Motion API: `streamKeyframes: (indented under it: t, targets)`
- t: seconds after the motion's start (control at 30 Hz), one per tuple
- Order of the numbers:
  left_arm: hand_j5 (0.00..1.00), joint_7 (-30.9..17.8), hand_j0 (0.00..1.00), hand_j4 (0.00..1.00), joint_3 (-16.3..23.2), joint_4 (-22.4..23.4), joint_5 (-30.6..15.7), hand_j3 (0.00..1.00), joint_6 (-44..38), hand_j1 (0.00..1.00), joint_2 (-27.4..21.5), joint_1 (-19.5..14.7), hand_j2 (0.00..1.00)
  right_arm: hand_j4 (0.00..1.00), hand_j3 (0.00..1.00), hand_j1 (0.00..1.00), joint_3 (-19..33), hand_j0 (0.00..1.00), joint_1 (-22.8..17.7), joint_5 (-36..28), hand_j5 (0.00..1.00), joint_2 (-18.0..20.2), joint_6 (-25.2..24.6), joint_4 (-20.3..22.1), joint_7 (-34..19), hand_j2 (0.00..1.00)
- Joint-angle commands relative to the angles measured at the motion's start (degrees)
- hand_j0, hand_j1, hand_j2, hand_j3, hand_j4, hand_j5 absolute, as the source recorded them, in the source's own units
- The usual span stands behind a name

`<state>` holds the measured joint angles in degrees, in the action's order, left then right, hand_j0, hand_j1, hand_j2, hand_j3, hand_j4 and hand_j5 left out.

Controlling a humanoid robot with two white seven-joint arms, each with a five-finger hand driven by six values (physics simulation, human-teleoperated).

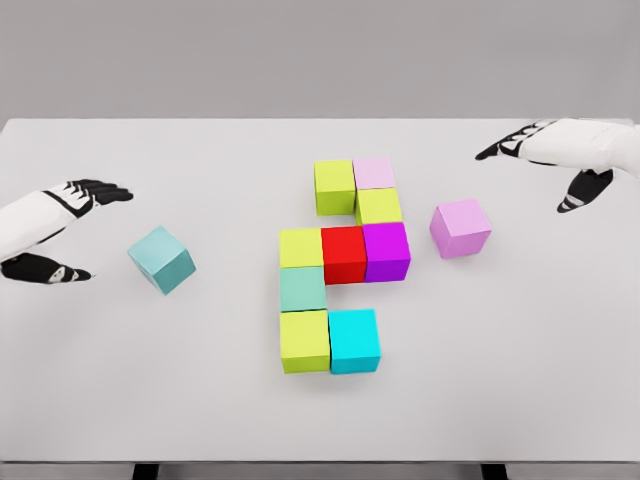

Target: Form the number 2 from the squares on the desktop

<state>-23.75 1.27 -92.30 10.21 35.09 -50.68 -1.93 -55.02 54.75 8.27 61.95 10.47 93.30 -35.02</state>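
White desktop (500,380) carries unlabeled colored cubes (343,268); both hands hover open-fingered.

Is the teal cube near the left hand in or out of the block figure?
Out: the teal cube sits apart, left of the block figure.

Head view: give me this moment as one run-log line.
left hand open, empty | right hand open, empty | cube cluster partly forms 2 | loose: teal cube, pink cube
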Motion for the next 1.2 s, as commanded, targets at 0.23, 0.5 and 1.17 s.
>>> streamKeyframes:
  t: [0.23,0.5,1.17]
  targets:
    - [1.0,-11.25,1.0,1.0,7.25,-1.21,-2.39,1.0,-0.09,1.0,-5.13,-14.76,1.0,1.0,1.0,1.0,-2.98,1.0,-0.08,-1.33,1.0,-5.34,-0.8,-1.46,0.02,1.0]
    - [1.0,-11.25,1.0,1.0,32.65,-0.42,-7.57,1.0,-0.09,1.0,-9.18,-34.98,1.0,1.0,1.0,1.0,-4.13,1.0,-0.08,-6.87,1.0,-7.81,-1.59,-3.13,0.02,1.0]
    - [1.0,-11.25,1.0,1.0,49.36,3.1,-13.47,1.0,-0.09,1.0,-9.35,-42.45,1.0,1.0,1.0,1.0,-6.06,1.0,-0.26,-6.87,1.0,-11.85,-13.19,-8.67,0.02,1.0]
